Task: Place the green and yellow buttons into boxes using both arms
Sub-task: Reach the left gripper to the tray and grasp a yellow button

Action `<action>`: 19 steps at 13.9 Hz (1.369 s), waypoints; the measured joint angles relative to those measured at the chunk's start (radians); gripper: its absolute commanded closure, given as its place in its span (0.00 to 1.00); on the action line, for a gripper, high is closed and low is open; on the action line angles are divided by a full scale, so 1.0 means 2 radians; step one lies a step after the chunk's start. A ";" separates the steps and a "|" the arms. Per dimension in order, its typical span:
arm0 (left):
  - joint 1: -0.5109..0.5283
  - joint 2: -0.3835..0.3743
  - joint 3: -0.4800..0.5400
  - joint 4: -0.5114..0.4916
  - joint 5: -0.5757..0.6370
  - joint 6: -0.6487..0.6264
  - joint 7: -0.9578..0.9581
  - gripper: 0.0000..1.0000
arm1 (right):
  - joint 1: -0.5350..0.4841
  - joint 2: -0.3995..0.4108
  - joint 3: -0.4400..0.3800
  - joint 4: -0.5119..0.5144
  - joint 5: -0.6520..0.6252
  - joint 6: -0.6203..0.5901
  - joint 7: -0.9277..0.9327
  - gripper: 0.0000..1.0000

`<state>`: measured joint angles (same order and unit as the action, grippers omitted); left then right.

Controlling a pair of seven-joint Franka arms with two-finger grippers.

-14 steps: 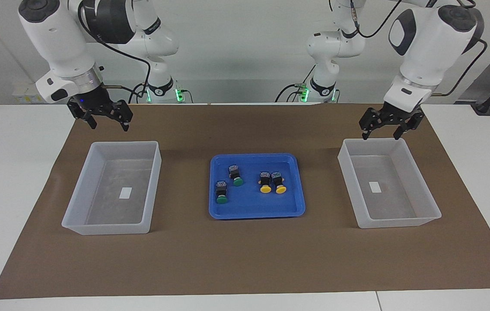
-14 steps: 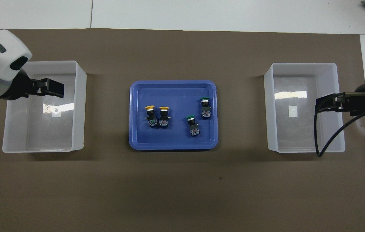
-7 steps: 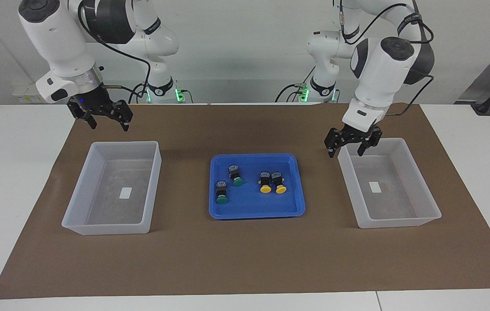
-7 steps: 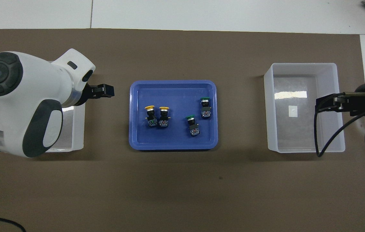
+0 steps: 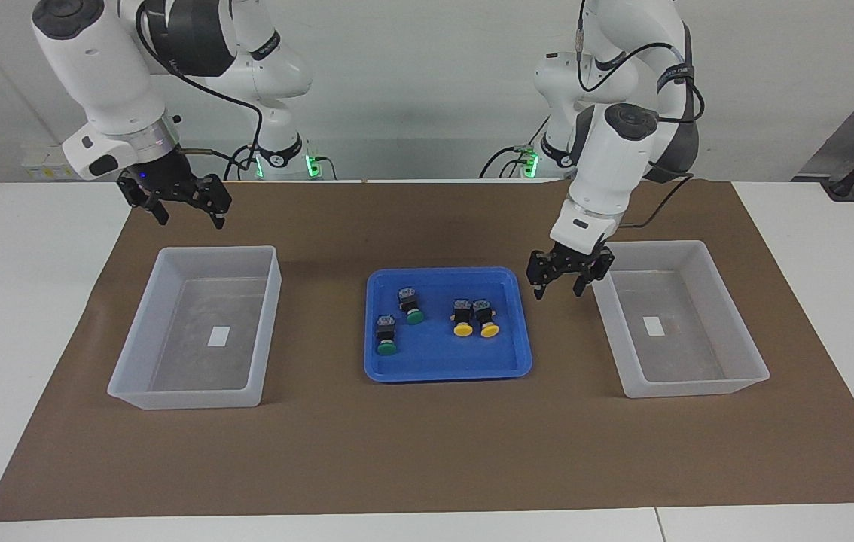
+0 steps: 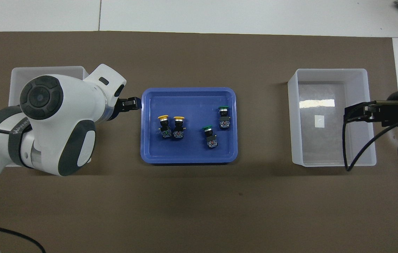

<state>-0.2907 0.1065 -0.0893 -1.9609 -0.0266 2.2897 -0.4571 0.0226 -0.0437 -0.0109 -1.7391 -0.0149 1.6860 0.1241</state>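
Facing view: the left pincer (image 5: pixel 567 278) hangs with fingers spread between the shallow bright-blue plastic tray (image 5: pixel 506 361) and one translucent whitish plastic bin (image 5: pixel 698 388). Two green-capped push-buttons (image 5: pixel 386 333) and two yellow-capped push-buttons (image 5: pixel 475 317) lie in that tray. The right pincer (image 5: pixel 184 205), fingers apart, waits above the desk's brown mat (image 5: pixel 427 459) by the other translucent bin (image 5: pixel 178 395).

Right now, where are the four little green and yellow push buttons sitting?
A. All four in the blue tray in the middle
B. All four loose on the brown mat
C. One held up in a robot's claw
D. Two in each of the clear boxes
A: both green buttons and both yellow buttons lie inside the blue tray, while the two boxes hold none and the open left gripper carries nothing.
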 measured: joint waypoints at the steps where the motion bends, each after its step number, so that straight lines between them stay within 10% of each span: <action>1: -0.006 0.000 0.000 -0.007 0.000 0.011 -0.010 0.28 | 0.000 0.000 0.000 0.000 0.000 0.000 0.000 0.00; 15: -0.063 0.101 0.000 -0.055 0.000 0.186 -0.092 0.38 | 0.000 0.000 0.000 0.000 0.000 0.000 0.000 0.00; 19: -0.064 0.107 0.000 -0.055 0.000 0.186 -0.092 0.62 | 0.000 0.000 0.000 0.000 0.000 0.000 0.000 0.00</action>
<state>-0.4188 0.3214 -0.0894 -2.0710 -0.0272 2.6616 -0.6421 0.0226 -0.0437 -0.0109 -1.7391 -0.0149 1.6860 0.1241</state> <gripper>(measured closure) 0.410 0.000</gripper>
